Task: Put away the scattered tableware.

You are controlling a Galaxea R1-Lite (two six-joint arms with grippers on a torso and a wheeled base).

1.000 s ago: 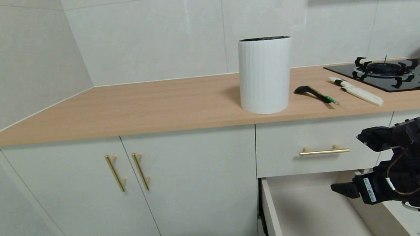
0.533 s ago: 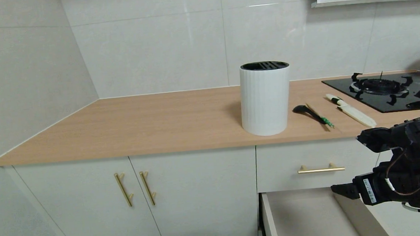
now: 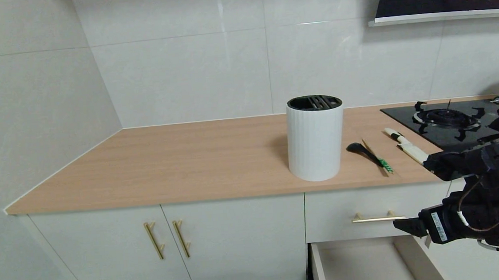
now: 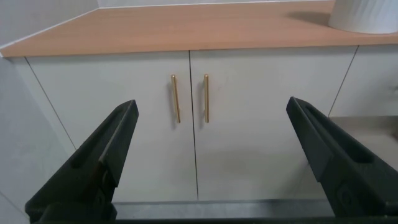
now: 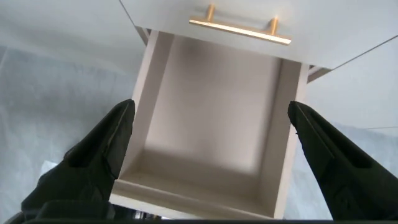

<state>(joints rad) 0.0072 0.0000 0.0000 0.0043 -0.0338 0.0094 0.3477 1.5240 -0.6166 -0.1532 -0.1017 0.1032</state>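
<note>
Black jaws spread wide on both arms, nothing pinched; the pieces to stow lie on the counter.

Right gripper hangs over the open drawer; left gripper faces the cupboard doors. The spoon, green-tipped stick and white knife lie near the counter's front edge, between holder and hob. Risks, as we judge them: the right arm rising from below could catch the counter lip or the handle; thin, flat pieces may skid under a shallow pinch and slide off the edge; the spoon lies just beside the holder, so a wide approach could knock it.
</note>
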